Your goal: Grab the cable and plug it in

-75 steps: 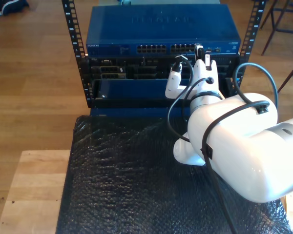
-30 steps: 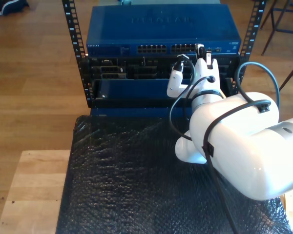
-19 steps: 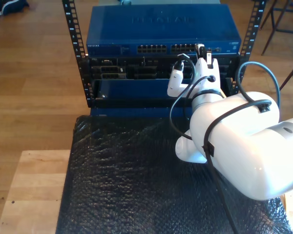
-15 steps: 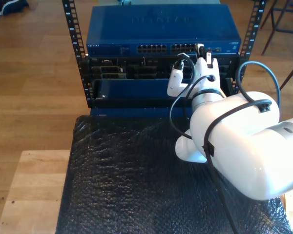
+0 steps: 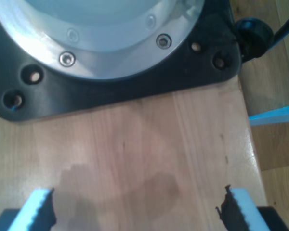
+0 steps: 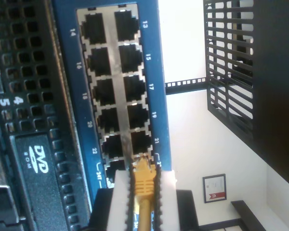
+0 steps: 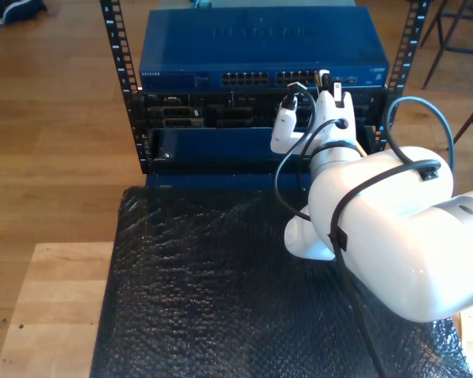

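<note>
The cable [image 6: 144, 202] has a smooth yellow plastic jacket, its plug [image 6: 143, 173] moulded and slightly glossy. The pads [image 6: 121, 202] gripping it look matt white, with ribbed inner faces. The switch [image 7: 260, 47] is blue painted metal with a satin sheen; the rack rails [image 7: 120, 71] are black perforated metal. The mat [image 7: 205, 291] is black, pebbled and faintly shiny (bubble wrap, perhaps). The arm [image 7: 394, 228] is glossy white plastic. The tabletop [image 5: 144, 159] is pale, smooth wood.

My second gripper [image 6: 143, 202] clamped on the cable [image 6: 144, 185]; my first gripper [image 5: 135, 211] spread wide, nothing between jaws.
</note>
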Robot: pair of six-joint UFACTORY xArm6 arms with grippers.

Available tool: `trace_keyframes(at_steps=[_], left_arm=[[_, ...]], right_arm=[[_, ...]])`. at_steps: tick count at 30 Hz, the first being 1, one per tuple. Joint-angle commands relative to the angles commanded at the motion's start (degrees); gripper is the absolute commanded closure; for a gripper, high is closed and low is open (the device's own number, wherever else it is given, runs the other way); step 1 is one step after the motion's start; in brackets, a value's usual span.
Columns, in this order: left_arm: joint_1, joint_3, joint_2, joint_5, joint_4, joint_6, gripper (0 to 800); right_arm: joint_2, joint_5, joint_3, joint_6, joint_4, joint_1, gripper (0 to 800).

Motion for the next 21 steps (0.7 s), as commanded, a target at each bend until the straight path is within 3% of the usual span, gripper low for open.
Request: trace_keyframes(at_steps=[11,21], left_arm=[[0.00,0.00,0.00,0.00,0.00,0.00,0],[0.00,0.00,0.00,0.00,0.00,-0.09,0]], right_arm=[[-5.45,1.23,5.45,0.09,0.00,1.05,427],[-8.00,4.04,9.67,0.09,0.09,2.81,369]])
